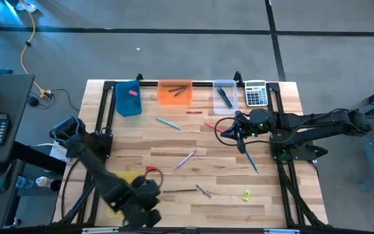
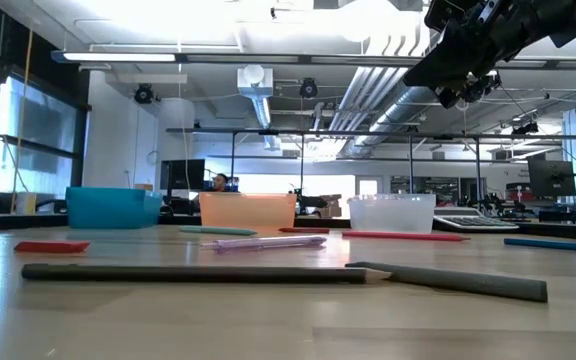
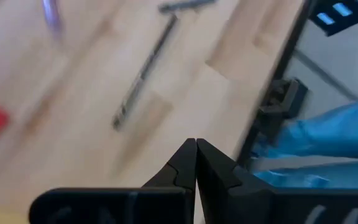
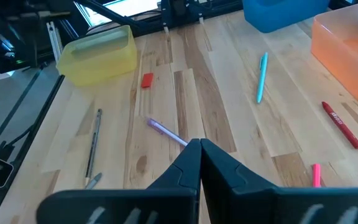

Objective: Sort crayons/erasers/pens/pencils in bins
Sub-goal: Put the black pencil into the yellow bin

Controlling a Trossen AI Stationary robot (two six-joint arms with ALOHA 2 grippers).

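At the table's far edge stand the blue bin with a pink eraser in it, the orange bin with dark sticks, and the clear bin with a green pen. The yellow bin sits near left, partly under my left arm. Loose on the wood lie a teal pen, a red crayon, a purple pen, a blue pen, a dark pencil and a red eraser. My left gripper hovers shut near the pencil. My right gripper hangs shut above the table's middle right.
A grey calculator lies beside the clear bin. A small yellow piece and a short grey stick lie near the front edge. Black frame rails run along the table's sides. Bare wood lies between the scattered sticks.
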